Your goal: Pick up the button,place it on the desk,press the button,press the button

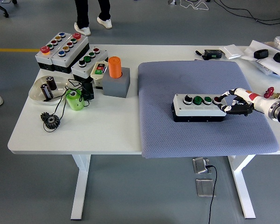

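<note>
Reaching in from the right edge, the right hand point(234, 103) sits at the right end of the button box point(199, 107), its fingers point(229, 93) curled loosely around that end, one fingertip at the red button; whether it truly grips the box cannot be told. Beneath everything stands the white table point(98, 128), with a grey-blue mat point(200, 135) covering its right half, and the button box lies flat on this mat. On the table's left are several other control boxes point(63, 49), a grey block with an orange cylinder point(115, 66), a white dish point(37, 91), a green cup point(74, 100) and black gears point(51, 121).
</note>
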